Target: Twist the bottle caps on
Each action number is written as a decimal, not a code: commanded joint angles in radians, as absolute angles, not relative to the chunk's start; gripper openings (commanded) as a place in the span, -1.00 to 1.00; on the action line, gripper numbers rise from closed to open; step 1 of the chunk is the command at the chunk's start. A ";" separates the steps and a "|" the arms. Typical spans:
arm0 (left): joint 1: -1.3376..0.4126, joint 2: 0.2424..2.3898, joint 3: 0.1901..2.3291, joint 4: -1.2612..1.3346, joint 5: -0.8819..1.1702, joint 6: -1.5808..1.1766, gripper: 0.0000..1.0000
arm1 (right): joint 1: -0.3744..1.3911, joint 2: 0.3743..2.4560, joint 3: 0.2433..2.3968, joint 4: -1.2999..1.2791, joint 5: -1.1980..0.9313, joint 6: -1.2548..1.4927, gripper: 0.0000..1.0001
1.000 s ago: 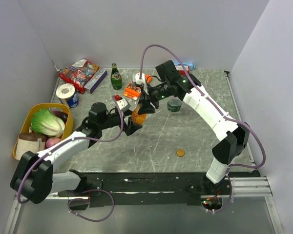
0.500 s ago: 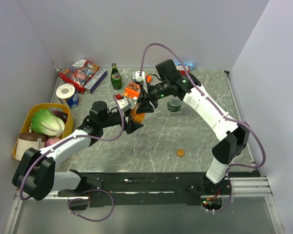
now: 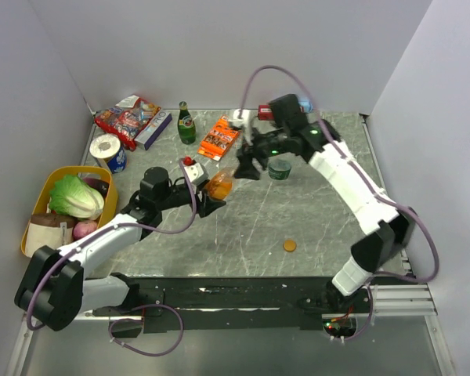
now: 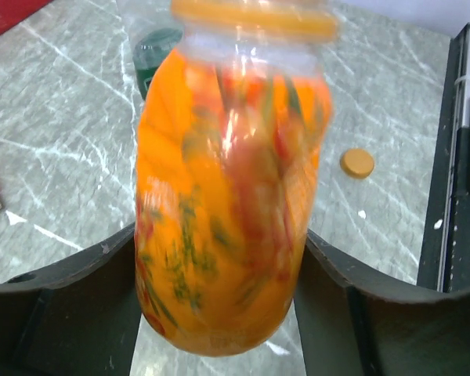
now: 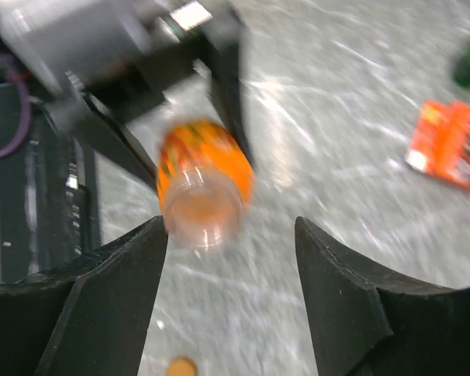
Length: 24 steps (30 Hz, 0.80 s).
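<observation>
From above, the left gripper is closed on the orange bottle, near the middle of the table. The bottle leans, its neck pointing far and to the right. The right gripper hangs just beyond the bottle's neck with its jaws apart, holding nothing. The grey-green bottle stands just right of that gripper. The orange cap lies alone on the near part of the table, well apart from both bottles. At the far left are a green glass bottle, an orange packet and a snack bag. A yellow basket with a lettuce sits at the left edge.

In the left wrist view, the orange bottle fills the middle, blurred. A finger presses against each of its sides. An orange ring shows at its top, but I cannot tell whether that is a cap. Behind it lie the orange cap and the grey-green bottle.

In the right wrist view, the two fingers stand wide apart and touch nothing. Past them is the blurred orange bottle, mouth toward the camera, held between the left gripper's dark fingers. The orange cap sits at the bottom edge and the orange packet at the right.
</observation>
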State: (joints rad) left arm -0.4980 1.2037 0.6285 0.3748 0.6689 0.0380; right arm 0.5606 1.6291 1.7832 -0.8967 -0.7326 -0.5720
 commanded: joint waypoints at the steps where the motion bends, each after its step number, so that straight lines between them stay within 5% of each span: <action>1: -0.494 1.143 0.586 0.345 0.666 0.100 -0.43 | 0.471 1.448 1.691 -0.983 -0.647 -0.728 0.42; 5: -0.488 1.127 0.574 0.311 0.661 0.133 -0.96 | 0.465 1.318 1.394 -0.991 -0.612 -0.928 0.37; 12: -0.477 1.121 0.572 0.307 0.661 0.130 -0.98 | 0.466 1.194 1.053 -1.008 -0.548 -1.299 0.26; 24: -0.474 1.092 0.577 0.261 0.632 0.126 -0.98 | 0.528 1.098 0.729 -0.914 -0.472 -1.605 0.43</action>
State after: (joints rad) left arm -0.4801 1.1263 0.5716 0.2550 0.6380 0.1154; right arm 0.5072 1.0920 0.7662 -0.9798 -0.4965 -1.4876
